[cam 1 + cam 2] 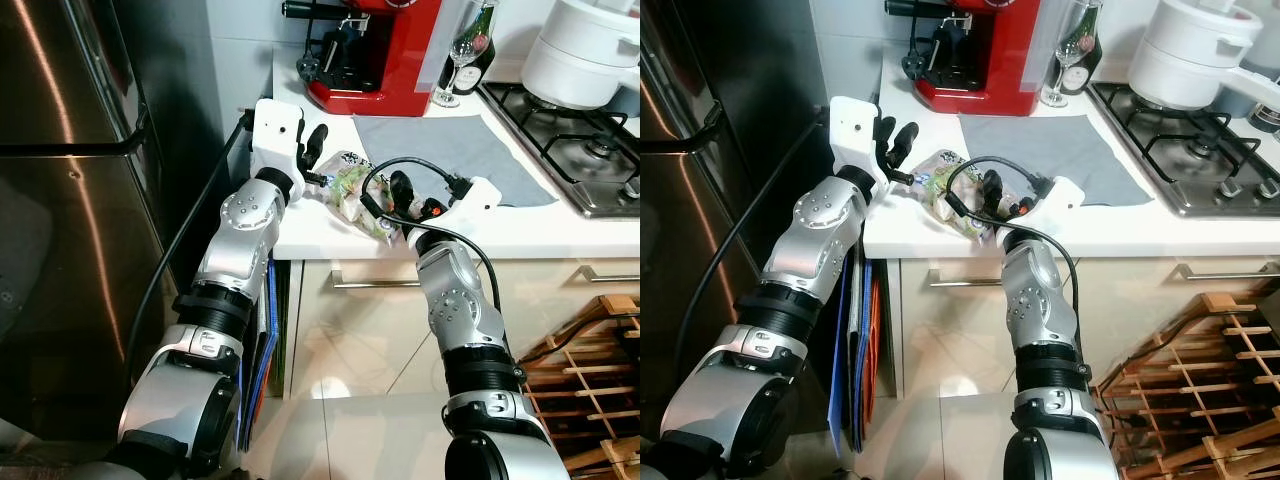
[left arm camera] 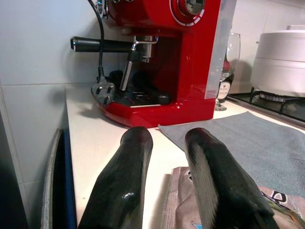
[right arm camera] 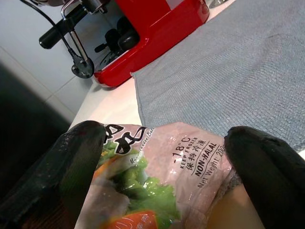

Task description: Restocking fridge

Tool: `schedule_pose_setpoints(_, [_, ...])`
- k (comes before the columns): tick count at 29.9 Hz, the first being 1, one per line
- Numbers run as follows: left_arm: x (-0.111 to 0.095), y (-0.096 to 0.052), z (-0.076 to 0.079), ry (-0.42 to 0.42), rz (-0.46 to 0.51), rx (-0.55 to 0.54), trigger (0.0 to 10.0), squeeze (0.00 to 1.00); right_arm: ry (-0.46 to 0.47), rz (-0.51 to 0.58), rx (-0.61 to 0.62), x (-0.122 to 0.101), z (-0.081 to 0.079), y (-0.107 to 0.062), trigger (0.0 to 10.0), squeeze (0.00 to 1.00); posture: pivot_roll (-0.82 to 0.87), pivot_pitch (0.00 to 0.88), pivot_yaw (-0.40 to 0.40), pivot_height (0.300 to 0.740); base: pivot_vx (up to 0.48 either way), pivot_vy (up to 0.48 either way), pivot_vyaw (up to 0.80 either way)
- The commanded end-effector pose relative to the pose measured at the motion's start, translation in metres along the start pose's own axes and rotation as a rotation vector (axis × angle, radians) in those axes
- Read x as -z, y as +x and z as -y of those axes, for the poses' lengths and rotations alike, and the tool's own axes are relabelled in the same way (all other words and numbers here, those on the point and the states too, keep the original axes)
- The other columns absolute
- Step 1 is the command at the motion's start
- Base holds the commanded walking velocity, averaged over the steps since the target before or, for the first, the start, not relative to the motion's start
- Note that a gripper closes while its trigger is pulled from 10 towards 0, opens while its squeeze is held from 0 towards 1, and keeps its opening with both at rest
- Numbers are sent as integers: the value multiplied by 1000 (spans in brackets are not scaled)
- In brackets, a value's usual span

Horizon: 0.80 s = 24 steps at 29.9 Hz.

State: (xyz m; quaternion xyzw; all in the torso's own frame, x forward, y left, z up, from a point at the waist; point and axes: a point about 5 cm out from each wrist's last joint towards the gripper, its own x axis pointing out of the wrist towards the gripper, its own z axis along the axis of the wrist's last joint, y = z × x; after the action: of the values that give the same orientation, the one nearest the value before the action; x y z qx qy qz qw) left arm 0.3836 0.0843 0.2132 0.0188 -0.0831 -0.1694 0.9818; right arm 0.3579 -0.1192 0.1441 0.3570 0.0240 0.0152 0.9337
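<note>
Far left, the steel fridge [image 1: 70, 200] is shut, so nothing is stocked yet. Your left gripper [image 1: 312, 152] hovers over the near-left counter edge [image 1: 300, 235], fingers a narrow gap apart, empty, just beside the frozen food packet [image 1: 352, 190]. The packet lies on the counter, near the grey mat [image 1: 450, 150]. Your right gripper [image 3: 167, 167] straddles the packet, fingers spread wide, not clamped yet. Left to do, I'd say: grasp, lift, open fridge, place inside.
</note>
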Motion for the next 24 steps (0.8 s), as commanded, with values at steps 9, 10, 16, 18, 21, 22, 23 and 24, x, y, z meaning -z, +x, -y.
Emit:
schedule_pose_setpoints(9, [5, 0, 5, 5, -32, 23, 10000, 0, 136, -148, -51, 19, -13, 0, 10000, 1000, -29, 0, -64, 740, 0, 0, 0])
schedule_pose_setpoints(10, [6, 0, 5, 5, -36, 23, 10000, 0, 111, -183, -54, 24, -14, 0, 10000, 1000, -30, 0, -63, 740, 0, 0, 0])
schedule_pose_setpoints(16, [9, 1, 5, 7, -56, 24, 10000, 0, -254, -268, -100, 38, -19, -1, 10000, 1000, -29, 0, -66, 740, 0, 0, 0])
schedule_pose_setpoints(18, [11, 0, 4, 13, -71, 26, 10000, 0, -262, -311, -53, 40, -12, -1, 10000, 1000, -29, 0, -68, 740, 0, 0, 0])
schedule_pose_setpoints(21, [12, 0, 4, 12, -72, 24, 10000, 0, -248, -341, -24, 43, -9, -2, 10000, 1000, -29, 0, -69, 740, 0, 0, 0])
schedule_pose_setpoints(22, [12, 0, 4, 12, -73, 24, 10000, 0, -231, -354, -24, 44, -9, -2, 10000, 1000, -29, 0, -69, 740, 0, 0, 0])
schedule_pose_setpoints(23, [12, 0, 4, 12, -74, 25, 10000, 0, -214, -366, -27, 45, -10, -3, 10000, 1000, -29, 0, -69, 740, 0, 0, 0])
schedule_pose_setpoints(24, [12, 0, 4, 12, -74, 25, 10000, 0, -214, -366, -27, 45, -10, -3, 10000, 1000, -29, 0, -69, 740, 0, 0, 0])
